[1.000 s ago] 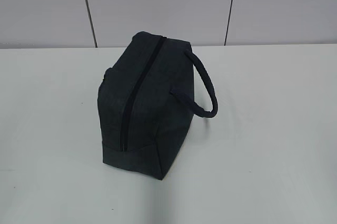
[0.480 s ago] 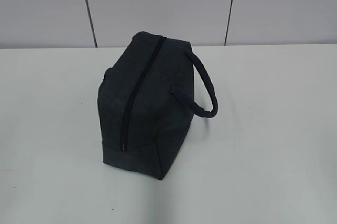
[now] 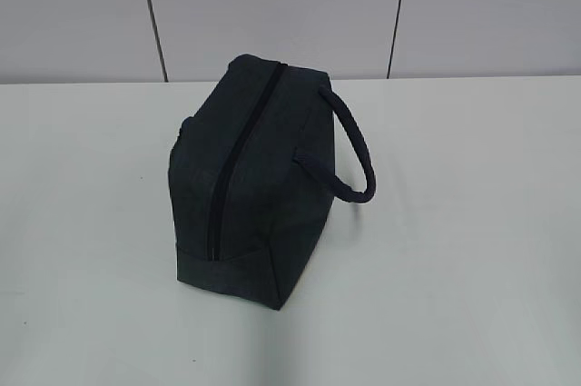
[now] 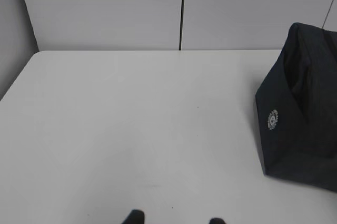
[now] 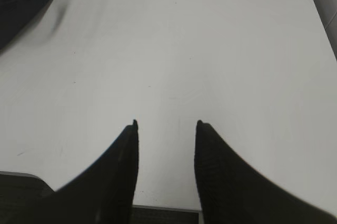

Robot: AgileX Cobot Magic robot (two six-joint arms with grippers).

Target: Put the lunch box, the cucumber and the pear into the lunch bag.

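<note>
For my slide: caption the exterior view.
Zipped navy lunch bag, loop handle to the right, alone on a white table.

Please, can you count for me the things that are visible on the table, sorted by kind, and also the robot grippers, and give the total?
lunch bag: 1, dark navy, zipper closed, on the white table
left gripper: 1, open, empty
right gripper: 1, open, empty
lunch box, cucumber, pear: 0 visible
Total: 3

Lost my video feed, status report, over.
Both pincers open, empty: left, right. Lunch bag zipped shut on table. Lunch box, cucumber, pear not in sight. Nothing in the way.
</note>
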